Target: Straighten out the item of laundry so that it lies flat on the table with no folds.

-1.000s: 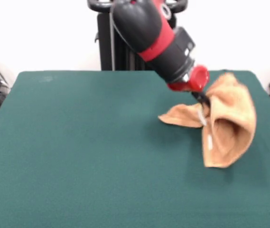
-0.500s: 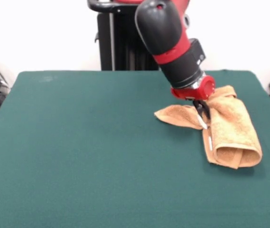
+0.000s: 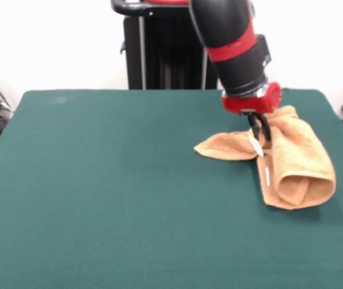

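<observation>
Towel (image 3: 295, 168), orange-tan terry cloth, lies rumpled on the right-hand part of the dark green counter (image 3: 111, 192) as the front view shows it, nearer the far edge than the near one. It is not flat: a thick folded mass runs down toward the near right, its lower end rolled over on itself into a rounded loop, and a thinner flap spreads out to the left from the upper part, lying low on the felt. A small white tag (image 3: 267, 176) shows along the left edge of the folded mass, and a second pale sliver sits just above it, near where the flap meets the bulk. The red and black arm (image 3: 234, 42) comes down from above at a slight tilt, its red wrist collar just over the far end of the cloth. Below the collar the dark fingers (image 3: 257, 133) reach into the cloth at the junction of flap and folded mass; they stand close together with fabric bunched around them, apparently pinching a fold of the towel, though the tips themselves are partly hidden in the pile. The cloth at that spot is drawn up a little toward the fingers. The black pedestal (image 3: 159, 48) stands behind the counter's far edge.
</observation>
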`<state>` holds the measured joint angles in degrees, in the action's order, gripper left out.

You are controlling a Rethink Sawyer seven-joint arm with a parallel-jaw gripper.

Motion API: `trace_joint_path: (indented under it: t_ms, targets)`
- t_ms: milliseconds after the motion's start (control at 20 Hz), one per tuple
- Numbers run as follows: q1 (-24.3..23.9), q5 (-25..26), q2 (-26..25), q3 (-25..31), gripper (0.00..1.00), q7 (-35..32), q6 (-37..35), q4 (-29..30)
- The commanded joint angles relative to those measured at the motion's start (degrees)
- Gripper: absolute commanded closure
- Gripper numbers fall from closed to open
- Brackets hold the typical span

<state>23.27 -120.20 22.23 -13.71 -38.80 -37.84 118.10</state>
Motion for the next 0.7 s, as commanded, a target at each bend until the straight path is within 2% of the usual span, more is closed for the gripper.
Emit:
trace_joint_path:
  t_ms: [50, 150, 250, 450, 700]
  targets:
    - [8.0, 7.3, 3.8, -9.3, 1.0, -6.1, 13.6, -1.6]
    - [8.2, 12.5, 4.9, -11.4, 1.0, -8.7, 17.2, -1.6]
    - [8.8, 13.7, 4.9, -13.0, 1.0, -8.4, 19.5, -2.2]
    - [10.2, 7.2, 2.3, -13.7, 1.0, -2.9, 19.7, -4.1]
    - [11.3, 4.9, 0.6, -14.5, 1.0, -0.7, 19.7, -4.6]
